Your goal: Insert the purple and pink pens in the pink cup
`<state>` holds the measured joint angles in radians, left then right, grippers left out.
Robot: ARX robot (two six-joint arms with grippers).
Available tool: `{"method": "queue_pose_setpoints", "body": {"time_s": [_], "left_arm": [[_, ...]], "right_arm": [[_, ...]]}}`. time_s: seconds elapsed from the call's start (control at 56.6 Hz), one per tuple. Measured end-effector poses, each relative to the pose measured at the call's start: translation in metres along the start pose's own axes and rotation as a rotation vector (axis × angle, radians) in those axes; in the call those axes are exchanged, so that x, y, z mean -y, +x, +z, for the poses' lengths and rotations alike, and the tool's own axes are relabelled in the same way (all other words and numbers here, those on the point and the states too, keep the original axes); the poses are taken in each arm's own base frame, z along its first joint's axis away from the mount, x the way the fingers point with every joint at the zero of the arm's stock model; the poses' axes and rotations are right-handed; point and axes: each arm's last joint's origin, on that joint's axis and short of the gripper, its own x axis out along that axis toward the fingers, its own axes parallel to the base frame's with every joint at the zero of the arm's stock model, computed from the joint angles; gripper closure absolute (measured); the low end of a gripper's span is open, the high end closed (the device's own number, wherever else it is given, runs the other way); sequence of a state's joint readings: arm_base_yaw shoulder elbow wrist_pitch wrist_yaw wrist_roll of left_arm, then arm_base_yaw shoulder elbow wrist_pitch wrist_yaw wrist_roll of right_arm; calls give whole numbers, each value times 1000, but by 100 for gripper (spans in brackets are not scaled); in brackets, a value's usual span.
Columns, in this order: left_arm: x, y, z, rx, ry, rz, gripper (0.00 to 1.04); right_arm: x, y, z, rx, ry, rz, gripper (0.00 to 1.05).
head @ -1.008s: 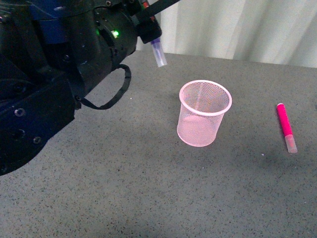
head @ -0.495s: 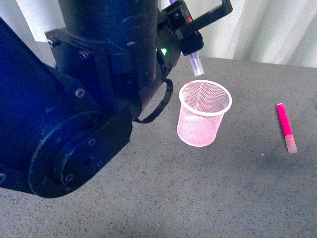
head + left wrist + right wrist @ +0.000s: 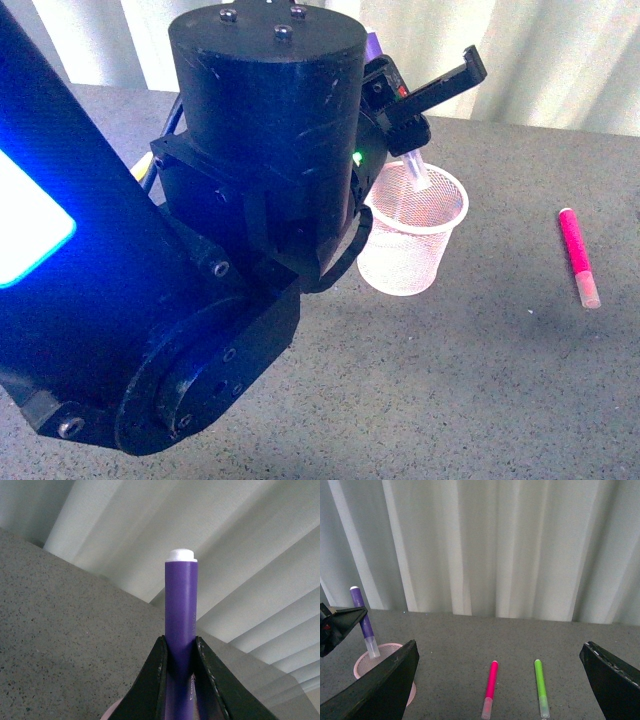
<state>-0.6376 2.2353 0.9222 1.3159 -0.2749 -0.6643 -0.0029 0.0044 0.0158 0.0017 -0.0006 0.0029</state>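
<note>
While the left gripper (image 3: 408,135) is clamped on the purple pen (image 3: 181,615) mid-barrel, it holds the pen near upright with the clear cap downward, which lines it up with the mouth of the pink cup (image 3: 408,262) at frame centre. Cap end is at rim level (depth inside unclear). Pink pen (image 3: 576,252) lies flat on the counter (image 3: 480,380) at right, well apart from the cup. Right gripper (image 3: 498,647) spread wide, empty, probably kept free for that pen.
</note>
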Motion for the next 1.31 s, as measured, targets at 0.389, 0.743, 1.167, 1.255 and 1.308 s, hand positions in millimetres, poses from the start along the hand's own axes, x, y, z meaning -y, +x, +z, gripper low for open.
{"method": "queue_pose_setpoints", "body": {"time_s": [0.389, 0.743, 1.167, 1.255, 1.308], "left_arm": [[2, 5, -16, -34, 9, 8, 84], [5, 6, -14, -17, 53, -37, 11], [-1, 7, -9, -14, 86, -52, 7], [-5, 6, -8, -24, 99, -43, 7], [-8, 4, -5, -41, 117, -45, 7]], "right_arm": [[0, 0, 0, 0, 0, 0, 7], [0, 0, 0, 0, 0, 0, 7], [0, 0, 0, 0, 0, 0, 7], [0, 0, 0, 0, 0, 0, 7], [0, 0, 0, 0, 0, 0, 7]]}}
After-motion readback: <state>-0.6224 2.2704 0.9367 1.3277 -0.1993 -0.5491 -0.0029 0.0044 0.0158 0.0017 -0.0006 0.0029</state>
